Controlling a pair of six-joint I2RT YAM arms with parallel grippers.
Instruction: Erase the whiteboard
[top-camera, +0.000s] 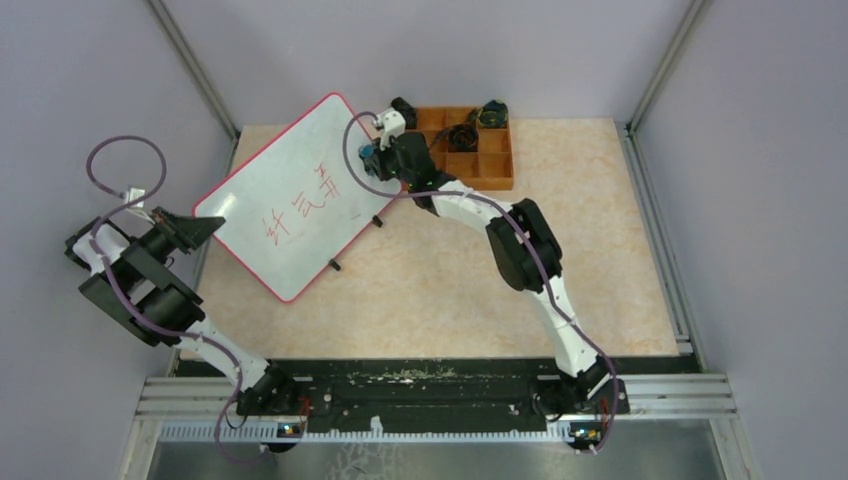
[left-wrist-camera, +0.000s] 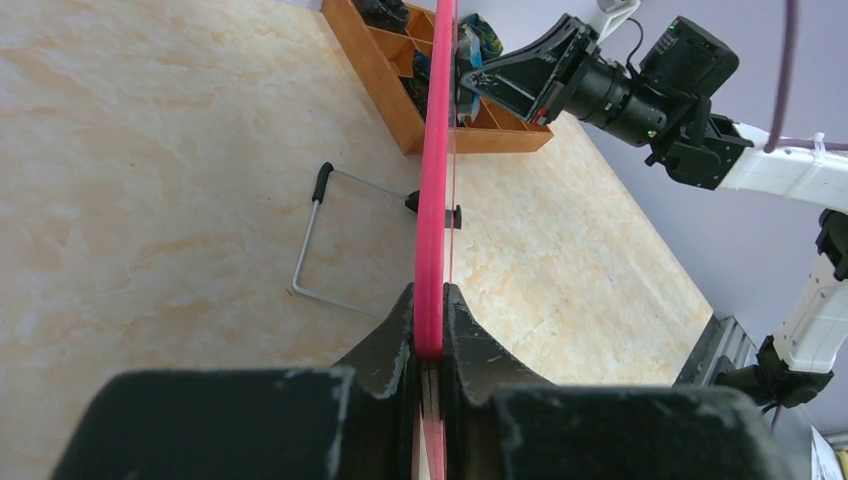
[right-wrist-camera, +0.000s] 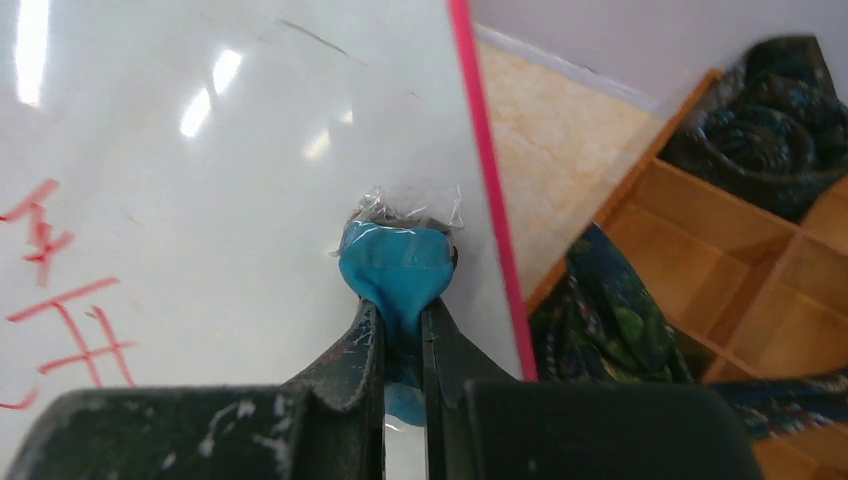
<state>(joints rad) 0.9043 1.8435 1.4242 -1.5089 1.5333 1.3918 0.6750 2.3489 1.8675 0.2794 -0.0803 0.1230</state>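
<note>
Left hand (left-wrist-camera: 428, 292) tight on thin red rim (left-wrist-camera: 437, 150) of glossy whiteboard (top-camera: 290, 200), right hand (right-wrist-camera: 400, 310) tight on squashy blue eraser (right-wrist-camera: 395, 262)

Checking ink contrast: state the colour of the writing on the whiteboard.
Red writing on the whiteboard, clearest in the top external view.

beige table (top-camera: 440, 290) | wooden tray (top-camera: 495, 165) at far edge; dark cloths (top-camera: 491, 114) in compartments
</note>
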